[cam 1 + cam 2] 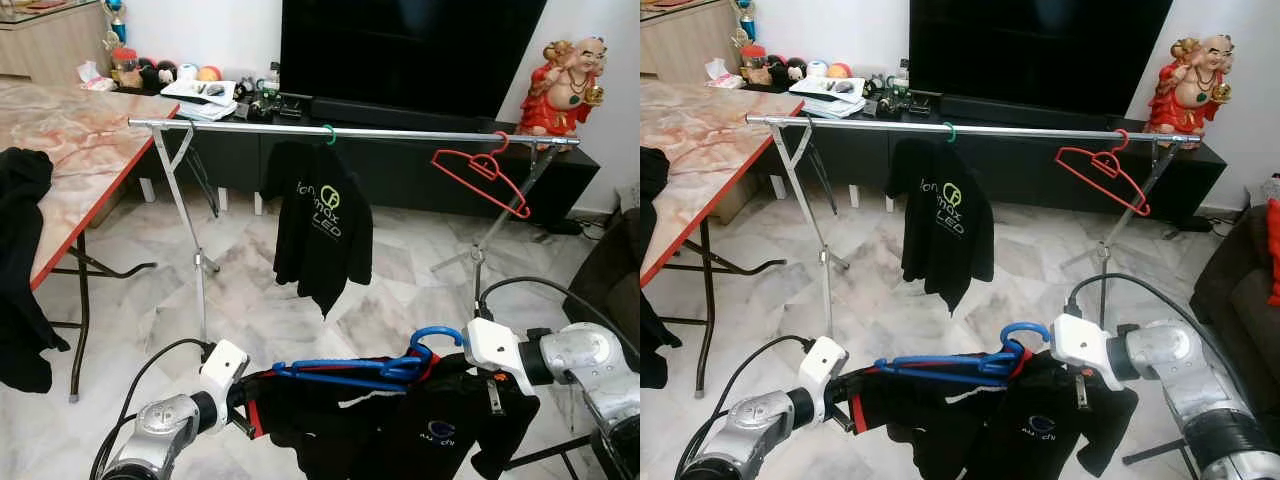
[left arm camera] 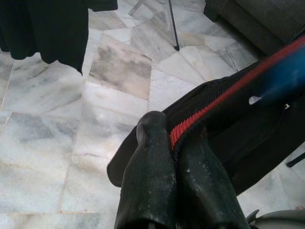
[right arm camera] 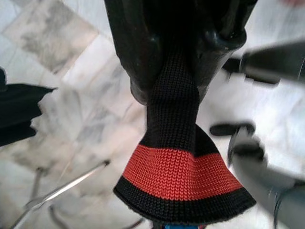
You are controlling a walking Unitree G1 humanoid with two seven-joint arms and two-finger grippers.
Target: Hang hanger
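Pale marble floor (image 1: 250,310) lay open beneath a silver clothes rail (image 1: 350,131). Below it, left gripper (image 2: 174,143) and right gripper (image 3: 174,88) clamped on black red-trimmed shirt (image 1: 400,420) draped over blue plastic hanger (image 1: 350,372).

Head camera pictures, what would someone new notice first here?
Low in front, a black polo shirt with red trim on a blue plastic hanger is stretched between the left end effector and the right end effector, each shut on its fabric. Beyond stands a long silver clothes rail, carrying a black printed shirt mid-rail and an empty red hanger toward its right end.
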